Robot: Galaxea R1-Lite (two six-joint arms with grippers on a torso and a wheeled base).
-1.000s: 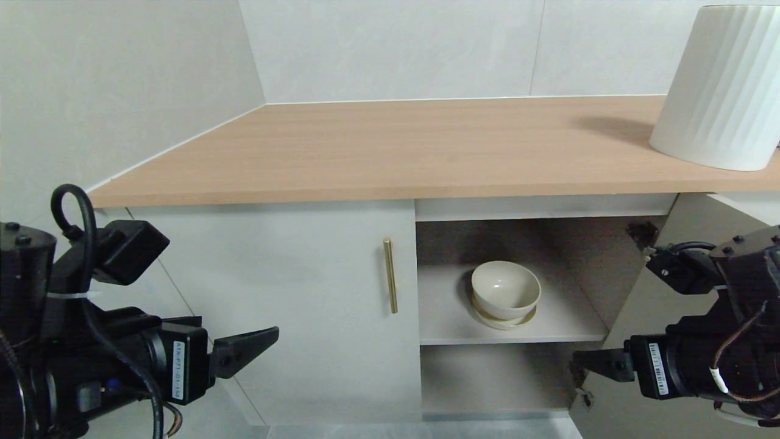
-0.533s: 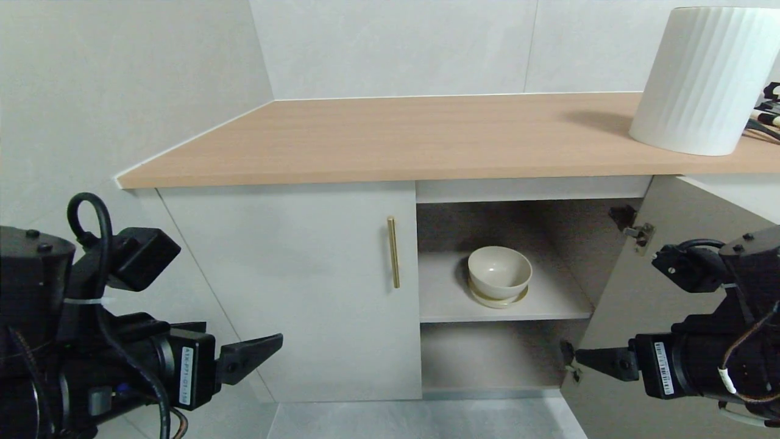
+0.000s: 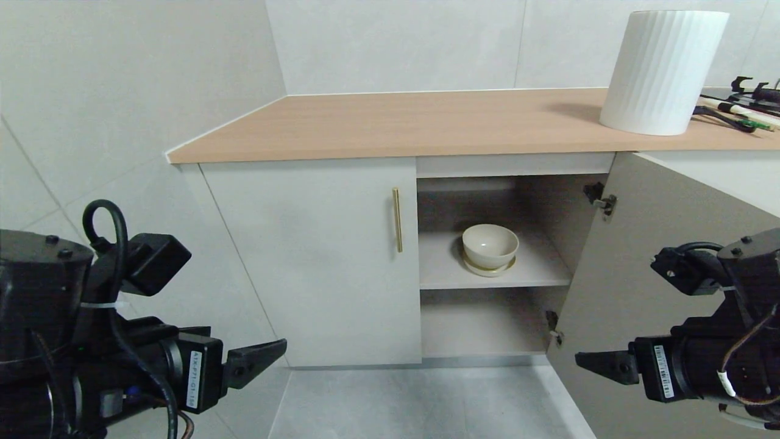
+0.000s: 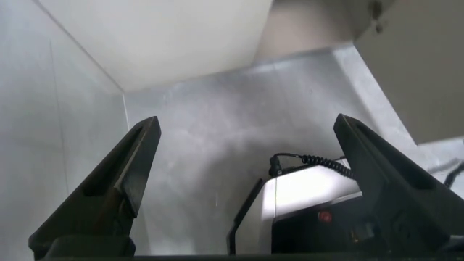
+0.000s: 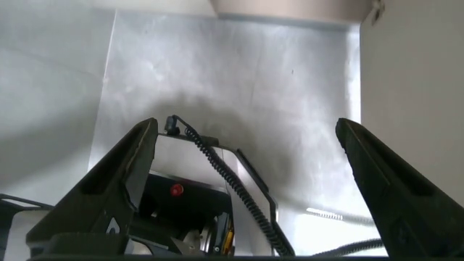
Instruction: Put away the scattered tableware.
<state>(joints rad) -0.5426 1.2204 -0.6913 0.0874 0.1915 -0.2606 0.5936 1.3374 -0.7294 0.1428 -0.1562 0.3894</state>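
Findings, all referred to the cabinet [image 3: 515, 164].

Stored items: a cream bowl [image 3: 490, 245] sits upright on a small plate [image 3: 489, 269] inside the cabinet, on its upper shelf [image 3: 442, 268], towards the middle of the open compartment. The bowl rests on the plate and both stand clear of the cabinet walls. The lower shelf [image 3: 478, 323] lies beneath them.

Doors: the cabinet's right door [image 3: 634, 244] stands swung wide open. Its left door [image 3: 304, 256], with the brass handle [image 3: 397, 219], is closed.

On top of the cabinet, above the open side, stands a white ribbed cylinder [image 3: 661, 70], with a few pens and tools [image 3: 740, 103] just beyond it. We judge these not to be tableware.

Claws: the left gripper [image 4: 246, 145] is low in front of the cabinet's closed door, its jaws spread wide and holding nothing. The right gripper [image 5: 250, 145] is low beside the cabinet's open door, likewise released and empty. Neither touches the cabinet.

Assessment: we judge the task near its end — bowl and plate are put away. What appears to remain is shutting the right door; whether further pieces lie elsewhere we cannot tell.
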